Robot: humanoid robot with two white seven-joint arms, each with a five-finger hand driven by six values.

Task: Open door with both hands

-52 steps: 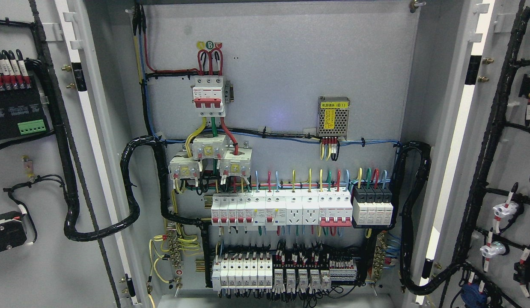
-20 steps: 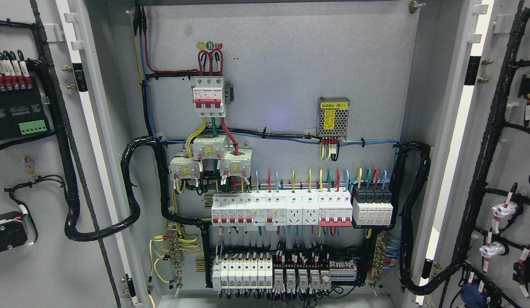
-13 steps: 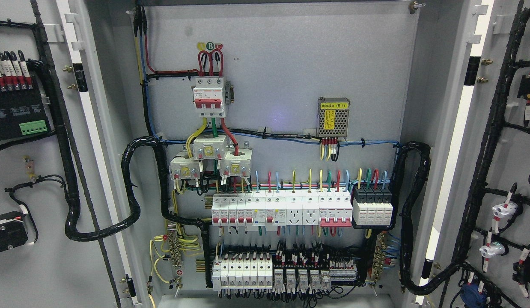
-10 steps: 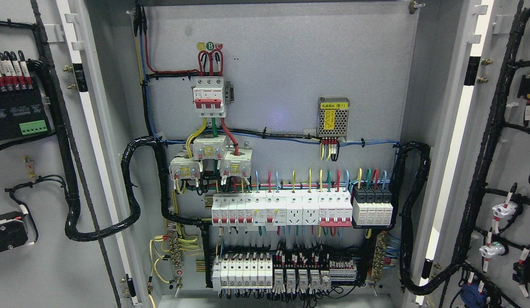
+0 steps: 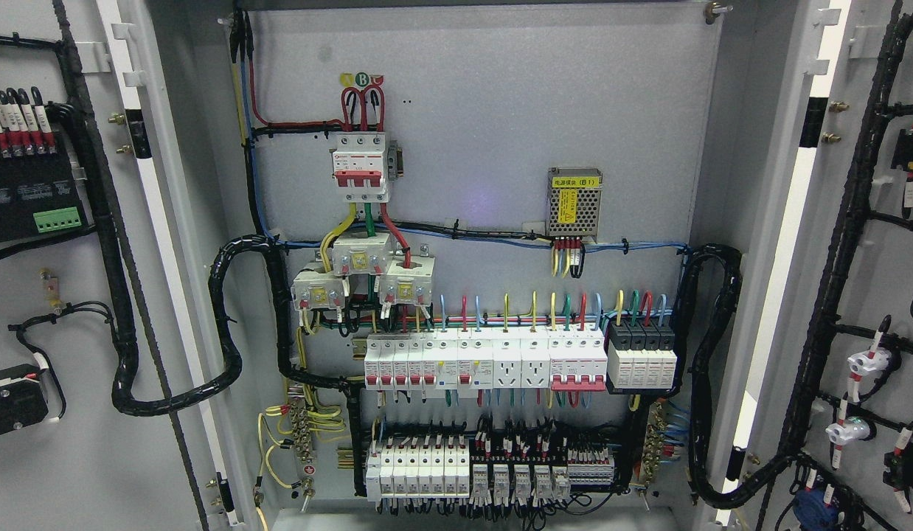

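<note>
A grey electrical cabinet fills the head view with both doors swung wide. The left door (image 5: 29, 479) shows its inner face at the picture's left, carrying a black module and wiring. The right door (image 5: 891, 280) stands open at the picture's right, with black cable looms and white connectors on it. Between them the back panel (image 5: 501, 110) holds a red-and-white main breaker (image 5: 360, 166), rows of white breakers (image 5: 486, 361) and a small mesh power supply (image 5: 574, 203). Neither of my hands nor either arm shows anywhere in the picture.
Thick black cable bundles (image 5: 228, 324) loop from the cabinet to each door at the hinge sides, the right one (image 5: 714, 369) hanging low. More breakers and relays (image 5: 493, 472) line the cabinet's bottom. Hinge posts and bolts stick out along both door edges.
The view has crept very slightly; the doors and wiring stay where they were. No hand has come into view.
</note>
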